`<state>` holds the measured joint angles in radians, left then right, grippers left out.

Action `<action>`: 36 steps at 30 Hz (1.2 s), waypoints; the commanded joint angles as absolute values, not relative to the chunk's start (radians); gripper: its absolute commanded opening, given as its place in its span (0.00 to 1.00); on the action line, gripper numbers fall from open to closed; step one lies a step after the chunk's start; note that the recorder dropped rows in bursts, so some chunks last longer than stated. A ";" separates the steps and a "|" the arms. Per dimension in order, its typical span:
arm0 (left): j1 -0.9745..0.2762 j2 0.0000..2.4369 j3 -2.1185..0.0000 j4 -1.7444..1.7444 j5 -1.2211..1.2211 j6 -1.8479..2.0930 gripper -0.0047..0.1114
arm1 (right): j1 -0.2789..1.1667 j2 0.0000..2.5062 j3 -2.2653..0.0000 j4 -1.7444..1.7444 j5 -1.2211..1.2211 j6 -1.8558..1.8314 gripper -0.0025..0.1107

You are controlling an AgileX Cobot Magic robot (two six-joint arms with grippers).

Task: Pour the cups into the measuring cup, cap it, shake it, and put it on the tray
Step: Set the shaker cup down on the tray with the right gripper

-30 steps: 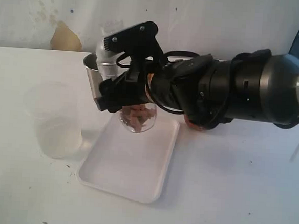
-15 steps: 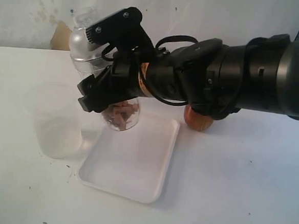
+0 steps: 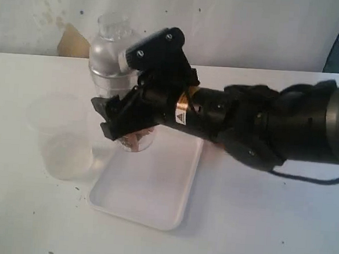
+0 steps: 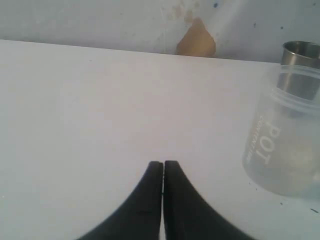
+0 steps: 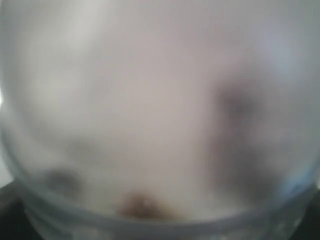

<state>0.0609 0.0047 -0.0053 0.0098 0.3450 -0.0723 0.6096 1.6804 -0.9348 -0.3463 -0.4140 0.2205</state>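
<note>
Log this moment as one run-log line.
right gripper: closed on capped tall clear plastic measuring cup at far end of flat white rectangular tray | left gripper: shut, empty | step: cup not released

Frosted cup [image 3: 61, 137] left of tray [image 3: 152, 201]

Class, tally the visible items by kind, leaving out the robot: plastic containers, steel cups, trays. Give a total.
Plastic containers: 2 (measuring cup, frosted cup)
Steel cups: 1 (steel tumbler)
Trays: 1 (tray)
Total: 4
</note>
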 commanded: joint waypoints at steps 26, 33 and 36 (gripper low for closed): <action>0.058 0.000 0.000 0.009 0.337 -0.069 0.05 | 0.597 1.828 -0.798 -0.079 -0.717 0.090 0.30; 0.058 0.000 0.000 0.009 0.337 -0.069 0.05 | 0.597 1.848 -0.798 -0.079 -0.719 0.084 0.81; 0.058 0.000 0.000 0.009 0.337 -0.069 0.05 | 0.597 1.864 -0.798 -0.079 -0.717 0.084 0.84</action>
<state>0.0609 0.0047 -0.0053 0.0098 0.3450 -0.0723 0.6024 1.8536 -0.7961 -0.0833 -0.6941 0.0859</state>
